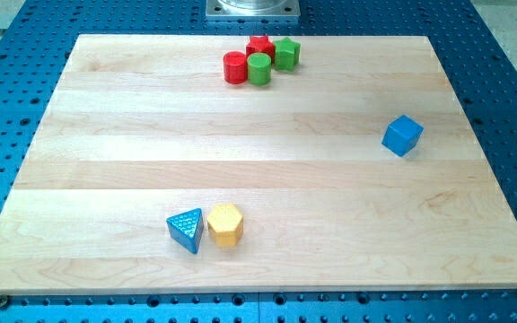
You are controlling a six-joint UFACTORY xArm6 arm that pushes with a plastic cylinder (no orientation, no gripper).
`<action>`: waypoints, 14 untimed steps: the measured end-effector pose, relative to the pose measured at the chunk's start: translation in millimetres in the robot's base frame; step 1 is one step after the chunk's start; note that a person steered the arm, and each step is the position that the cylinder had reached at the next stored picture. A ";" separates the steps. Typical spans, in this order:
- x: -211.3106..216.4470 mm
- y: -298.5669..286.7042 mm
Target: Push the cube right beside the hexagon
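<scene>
A blue cube [403, 135] sits alone near the view's right edge of the wooden board [240, 170]. A yellow hexagon [225, 223] lies near the view's bottom, left of centre, far from the cube. A blue triangle [187, 230] touches the hexagon's left side. My tip and rod do not show in this view.
A tight cluster sits at the view's top centre: a red cylinder [235, 67], a green cylinder [259, 68], a red star [259, 47] and a green star [286, 53]. The arm's metal base [252, 8] stands just beyond the board's top edge. Blue perforated table surrounds the board.
</scene>
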State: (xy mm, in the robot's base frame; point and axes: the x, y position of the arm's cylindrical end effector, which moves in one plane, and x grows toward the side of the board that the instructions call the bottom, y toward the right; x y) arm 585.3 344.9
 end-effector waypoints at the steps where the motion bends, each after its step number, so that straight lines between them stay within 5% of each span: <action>1: -46.2 -0.8; 2: -171.5 -0.7; 3: -247.1 -44.1; 5: -61.9 -242.5; 7: -24.4 -213.5; 10: -1.7 -309.1; 12: -93.8 -134.3; 14: -178.5 -29.0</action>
State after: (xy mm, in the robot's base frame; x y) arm 406.9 315.9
